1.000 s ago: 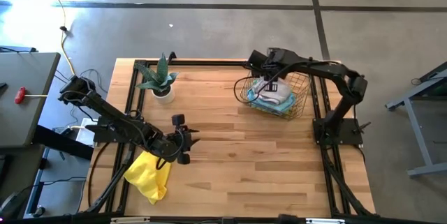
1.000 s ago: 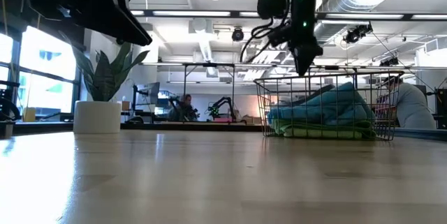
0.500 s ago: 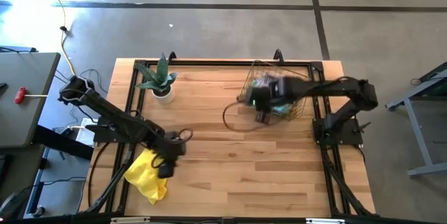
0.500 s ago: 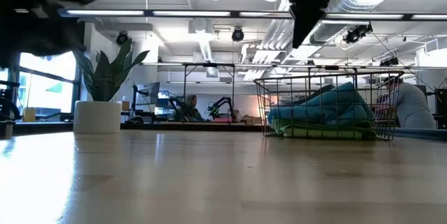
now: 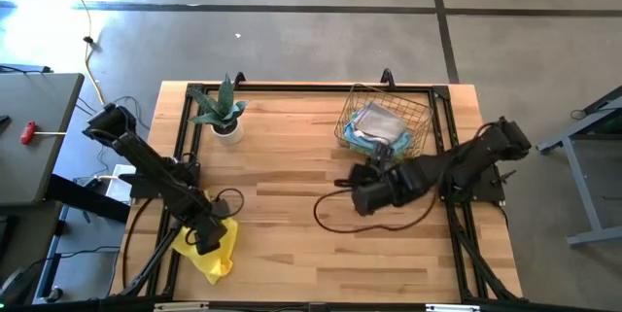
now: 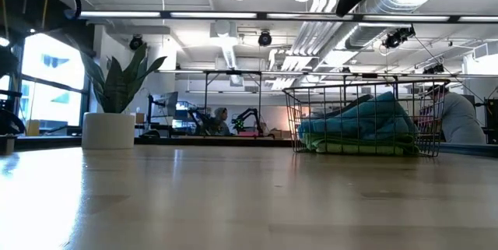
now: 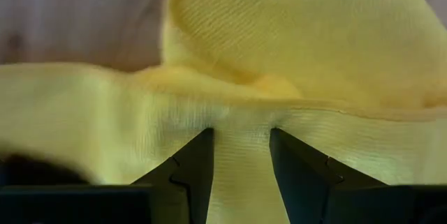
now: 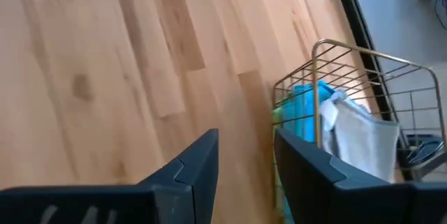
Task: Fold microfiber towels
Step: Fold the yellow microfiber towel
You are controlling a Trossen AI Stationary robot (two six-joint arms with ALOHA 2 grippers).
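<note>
A: High view: right gripper (image 5: 367, 198) has left the basket (image 5: 420, 129) and swung out over bare table (image 5: 292, 181), carrying nothing. Left gripper (image 5: 206, 239) dropped onto the yellow towel (image 5: 219, 259).

B: Left wrist: fingers (image 7: 192, 165) narrowly parted, yellow cloth between and just beyond them, grip unclear. Right wrist: same narrow gap, empty; remaining towels (image 8: 307, 112) in the basket beyond the fingertips. Folding not started.

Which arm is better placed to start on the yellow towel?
Left. The left gripper is already over the yellow towel, fingers open astride the cloth. The right gripper hangs empty over bare wood mid-table.
</note>
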